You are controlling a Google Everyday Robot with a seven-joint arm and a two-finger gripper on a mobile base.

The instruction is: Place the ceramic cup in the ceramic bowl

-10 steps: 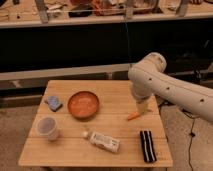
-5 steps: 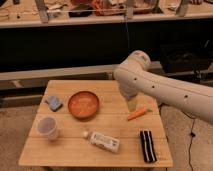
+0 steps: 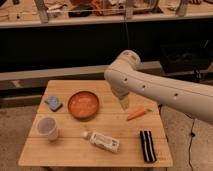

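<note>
Cup (image 3: 47,127) stands by the bench's (image 3: 65,152) front left corner, near the bowl (image 3: 83,104) but apart from it. Hand (image 3: 123,103) hangs right of the bowl, seemingly above the bench; wide or narrow, I cannot tell. Best to cross over the bowl and descend straight onto the cup, minding the near edge and the bottle (image 3: 102,141) on its right

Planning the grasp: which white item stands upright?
The ceramic cup, far left; the white package lies flat. The tool hangs near the carrot.
</note>
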